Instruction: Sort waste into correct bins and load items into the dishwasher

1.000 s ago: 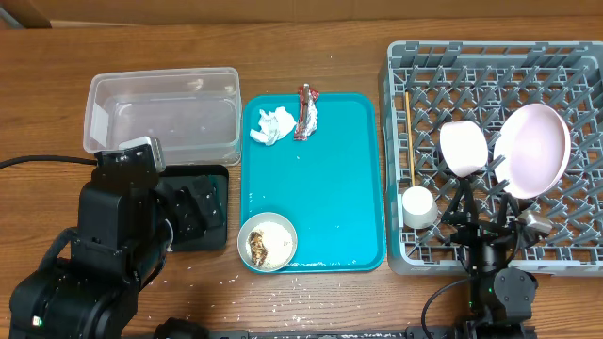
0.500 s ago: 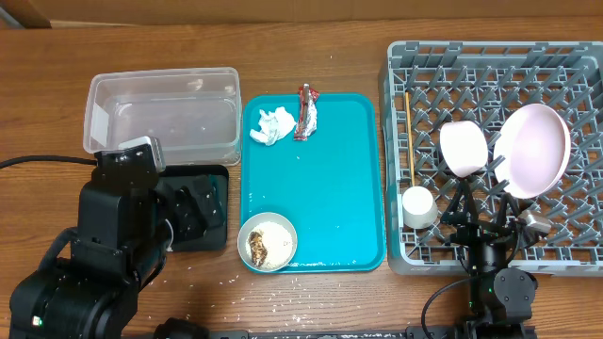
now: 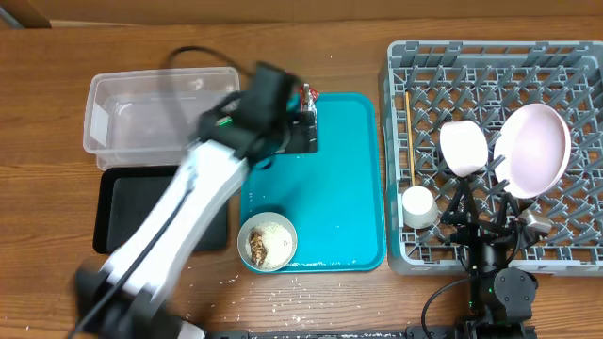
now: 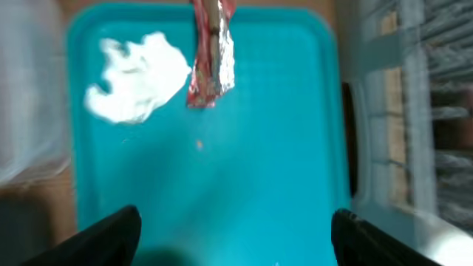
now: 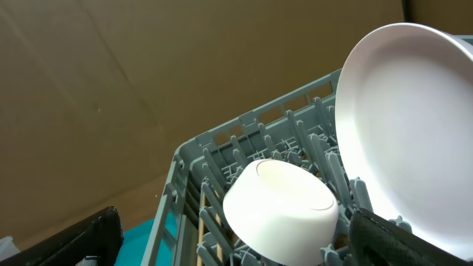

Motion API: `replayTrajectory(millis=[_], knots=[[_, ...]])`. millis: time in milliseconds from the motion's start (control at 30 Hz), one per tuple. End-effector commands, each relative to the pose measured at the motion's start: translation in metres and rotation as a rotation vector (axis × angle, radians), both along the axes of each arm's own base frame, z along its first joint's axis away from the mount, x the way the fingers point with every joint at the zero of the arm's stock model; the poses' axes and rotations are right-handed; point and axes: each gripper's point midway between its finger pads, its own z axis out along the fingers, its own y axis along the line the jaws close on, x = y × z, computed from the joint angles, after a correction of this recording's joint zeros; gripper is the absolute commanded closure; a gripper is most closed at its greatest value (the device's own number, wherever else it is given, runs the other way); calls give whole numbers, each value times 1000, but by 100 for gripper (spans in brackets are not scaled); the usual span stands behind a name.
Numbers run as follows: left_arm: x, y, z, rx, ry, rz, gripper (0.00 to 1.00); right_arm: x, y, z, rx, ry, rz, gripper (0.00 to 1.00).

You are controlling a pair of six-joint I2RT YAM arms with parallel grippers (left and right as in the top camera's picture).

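- My left gripper (image 4: 236, 230) hangs over the far-left part of the teal serving tray (image 4: 281, 155), its fingers (image 4: 111, 235) spread wide apart with nothing between them.
- The crumpled white tissue (image 4: 137, 77) lies on the tray ahead of those fingers. The red-and-silver snack wrapper (image 4: 213, 63) lies just beside it, towards the table's far edge.
- In the overhead view my left arm covers the tissue, and the picture there is blurred.
- The clear plastic tub (image 3: 155, 113) sits at the far-left corner of the table, and the black tray (image 3: 160, 212) is just on its near side.
- The whitish bowl (image 3: 268, 242) holding rice-like scraps with brown bits stands on the teal tray's near-left corner.
- The grey dish rack (image 3: 495, 66) fills the table's right side. It holds the pink bowl (image 3: 464, 147) tipped on its side, the large pale plate (image 3: 534, 149) leaning on edge, the white cup (image 3: 417, 207) and the chopsticks (image 3: 410, 132) along its left side.
- My right gripper (image 5: 236, 222) rests at the rack's near edge with its fingers apart and nothing in them.
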Motion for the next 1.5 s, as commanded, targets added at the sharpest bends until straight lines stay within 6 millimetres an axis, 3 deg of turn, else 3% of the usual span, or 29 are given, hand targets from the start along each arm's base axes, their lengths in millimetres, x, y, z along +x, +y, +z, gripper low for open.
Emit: replayTrajectory(millis=[0,133,233,300,367,433,467,500,567,633,667,700,767,833,900,1000,1033,1067,1100,1200,1267,1333,1367,1433,1467], knots=[[39,-14,-51,108,-52,-63,15,0,-1,-1,5,-7,-6,0],[76,-21,-104,155,-97,-25,18,0,-1,-1,5,-7,-6,0],[92,-24,-130,171,-123,-9,19,0,-1,-1,5,-7,-6,0],[98,-25,-146,173,-122,-5,26,0,-1,-1,5,-7,-6,0],[101,-27,-156,171,-123,-5,47,0,-1,-1,5,-7,-6,0],[104,-31,-154,155,-135,-7,84,0,-1,-1,5,-7,-6,0],[105,-37,-138,117,-151,-14,95,0,-1,-1,5,-7,-6,0],[106,-42,-126,88,-161,-19,96,0,-1,-1,5,-7,-6,0],[102,-45,-81,31,-190,-9,96,0,-1,-1,5,-7,-6,0],[90,-27,-24,19,-215,63,96,0,-1,-1,5,-7,-6,0],[84,-15,-7,39,-227,100,96,0,-1,-1,5,-7,-5,0],[73,11,18,85,-248,188,96,0,-1,-1,5,-7,-6,0],[47,70,48,165,-244,408,96,0,-1,-1,5,-7,-6,0],[30,106,48,186,-182,531,96,0,-1,-1,5,-7,-6,0],[21,140,29,164,-82,691,96,0,-1,-1,5,-7,-6,0],[35,170,4,82,-9,811,96,0,-1,-1,5,-7,-6,0],[43,173,1,59,-8,797,89,0,-1,-1,5,-7,-5,0],[49,174,-1,26,-2,780,68,0,-1,-1,5,-7,-6,0],[53,175,0,-27,7,775,57,0,-1,-1,5,-7,-6,0],[60,170,17,-72,-22,723,45,0,-1,-1,5,-7,-6,0],[64,136,44,-82,-69,492,45,0,-1,-1,5,-7,-6,0],[61,111,44,-24,-88,349,45,0,-1,-1,5,-7,-6,0],[56,83,26,127,-110,184,46,0,-1,-1,5,-7,-6,0],[58,70,-1,281,-126,113,42,0,-1,-1,5,-7,-6,0],[60,65,-24,359,-117,105,40,0,-1,-1,5,-7,-6,0]])
